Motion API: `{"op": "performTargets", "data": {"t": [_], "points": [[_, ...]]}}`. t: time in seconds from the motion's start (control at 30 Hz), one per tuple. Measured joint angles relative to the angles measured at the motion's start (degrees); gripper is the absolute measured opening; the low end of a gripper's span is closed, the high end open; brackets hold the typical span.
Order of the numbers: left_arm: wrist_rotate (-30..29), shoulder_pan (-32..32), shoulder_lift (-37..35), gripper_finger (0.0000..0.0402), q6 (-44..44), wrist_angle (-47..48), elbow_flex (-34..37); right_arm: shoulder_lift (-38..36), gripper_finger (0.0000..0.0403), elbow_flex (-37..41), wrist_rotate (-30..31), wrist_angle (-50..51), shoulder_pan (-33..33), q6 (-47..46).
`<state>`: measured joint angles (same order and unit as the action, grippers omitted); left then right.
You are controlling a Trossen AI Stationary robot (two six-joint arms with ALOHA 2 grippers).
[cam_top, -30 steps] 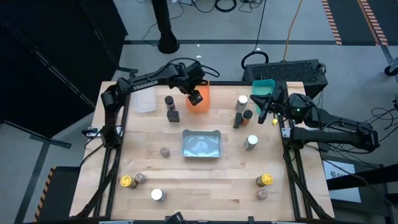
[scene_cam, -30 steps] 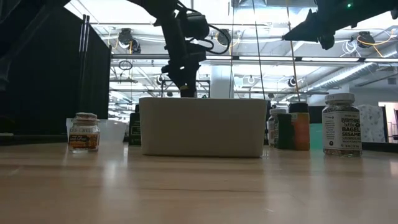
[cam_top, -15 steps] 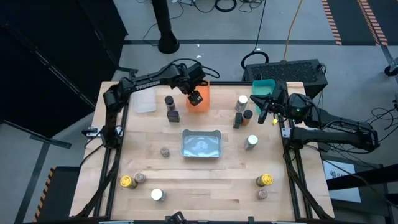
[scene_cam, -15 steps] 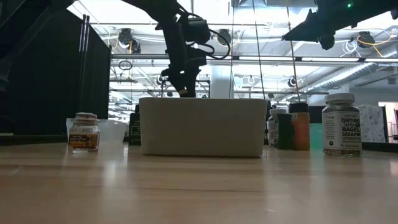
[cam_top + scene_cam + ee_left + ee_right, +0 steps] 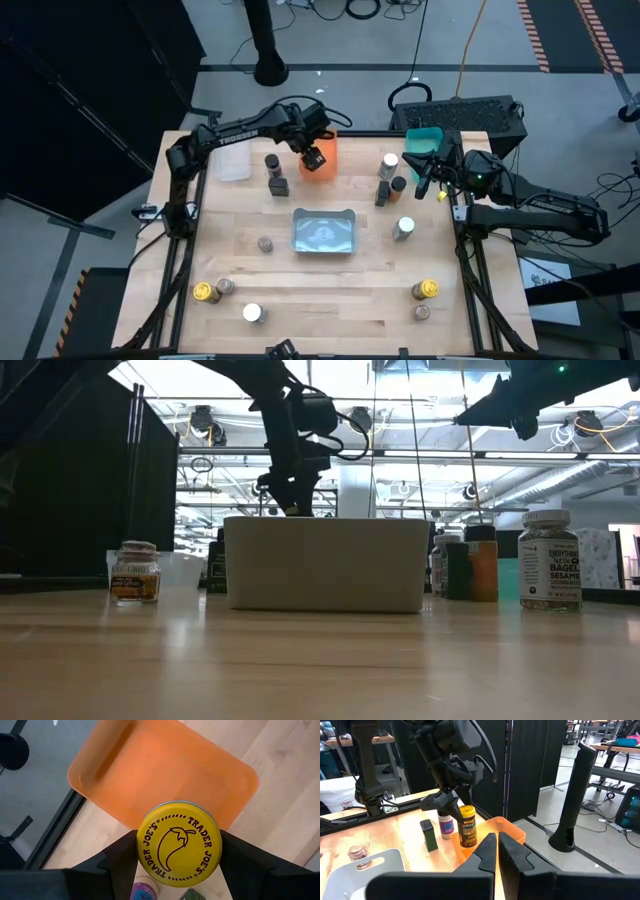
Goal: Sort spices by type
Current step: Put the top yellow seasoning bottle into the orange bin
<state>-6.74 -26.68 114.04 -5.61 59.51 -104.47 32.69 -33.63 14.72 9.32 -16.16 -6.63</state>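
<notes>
My left gripper (image 5: 314, 157) is shut on a spice jar with a yellow lid (image 5: 178, 842) over the left part of the orange bin (image 5: 165, 775) at the table's far side. In the right wrist view the jar (image 5: 468, 829) stands upright under the fingers. My right gripper (image 5: 425, 186) hovers shut and holds nothing at the table's far right. Other spice jars stand about the table: a black-lidded one (image 5: 271, 162), a white-lidded one (image 5: 389, 161), another white-lidded one (image 5: 405, 228), and several near the front corners (image 5: 203, 291) (image 5: 428, 290). My left gripper pinches the jar at its yellow lid's rim (image 5: 142, 851) between its two fingers, one on either side. The fingers come steeply from above. The jar hangs upright below them over the orange bin; whether its bottom touches the bin I cannot tell.
A grey-white bin (image 5: 324, 231) sits at the table's middle, a clear bin (image 5: 232, 160) at the far left and a teal bin (image 5: 424, 142) at the far right. A dark box (image 5: 279, 185) stands beside the black-lidded jar. Bare wood lies between the middle bin and the front jars.
</notes>
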Motion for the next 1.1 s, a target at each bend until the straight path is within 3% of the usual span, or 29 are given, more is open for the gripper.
{"op": "performTargets", "data": {"t": [0.47, 0.83, 1.1], "points": [[0.01, 0.00, 0.01, 0.0241, -0.09, -0.32, 0.00, 0.00, 0.0000, 0.00, 0.00, 0.01, 0.00, 0.00], [0.02, 0.07, 5.59, 0.0241, -0.08, -0.86, 0.00, 0.00, 0.0000, 0.00, -0.02, 0.04, 0.03, -0.02], [0.02, 0.07, 5.86, 0.0252, -0.09, -2.60, -0.02, -0.02, 0.0000, 0.00, 0.00, 0.02, 0.02, 0.00]]}}
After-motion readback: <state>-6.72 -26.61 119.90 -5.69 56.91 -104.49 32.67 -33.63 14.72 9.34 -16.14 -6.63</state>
